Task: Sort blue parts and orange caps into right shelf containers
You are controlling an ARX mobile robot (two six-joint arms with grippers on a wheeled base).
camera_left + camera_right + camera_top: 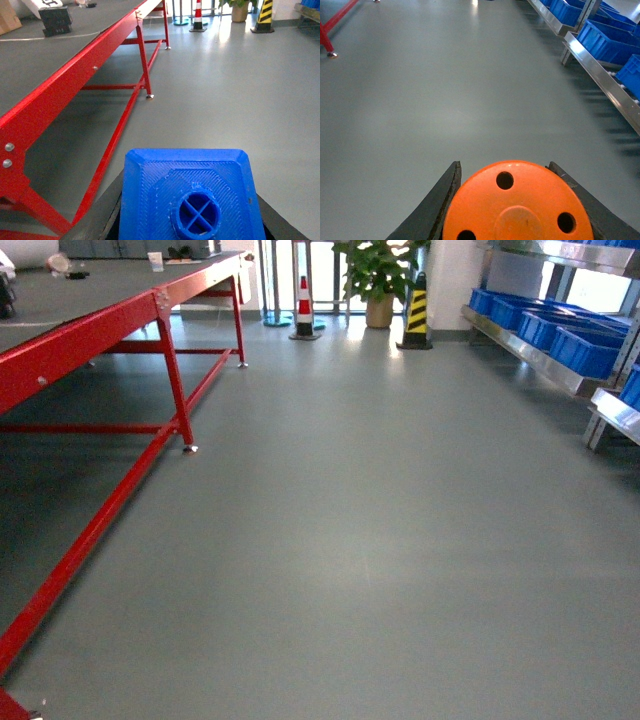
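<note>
The head view shows neither arm, only grey floor [350, 540] with the red-framed desk [90, 325] along the left and the steel shelf [540, 355] along the right, blue containers [585, 348] sitting in a row on its rails. Far back stand a striped traffic cone [304, 308], a yellow-and-black bollard [416, 312] and a potted plant [378, 275].

What the arms carry appears only in the wrist views. In the left wrist view a blue part [192, 197] fills the bottom of the picture, its round knob with a cross inside facing the camera. The left gripper [190, 220] is clenched on it: dark fingers [107, 217] show at either side, tight against the block, though most of their length is out of frame. This view also gives the desk from beside its long red rail, with a dark box [55, 21] on its grey top that the head view does not make out.

In the right wrist view an orange cap [517, 202] sits flat top towards the camera, small holes visible, held between the two dark fingers [437, 205] of the right gripper [517, 210], which press its sides. Beyond it the shelf rails and containers run up the right edge, nearer than in the head view.
</note>
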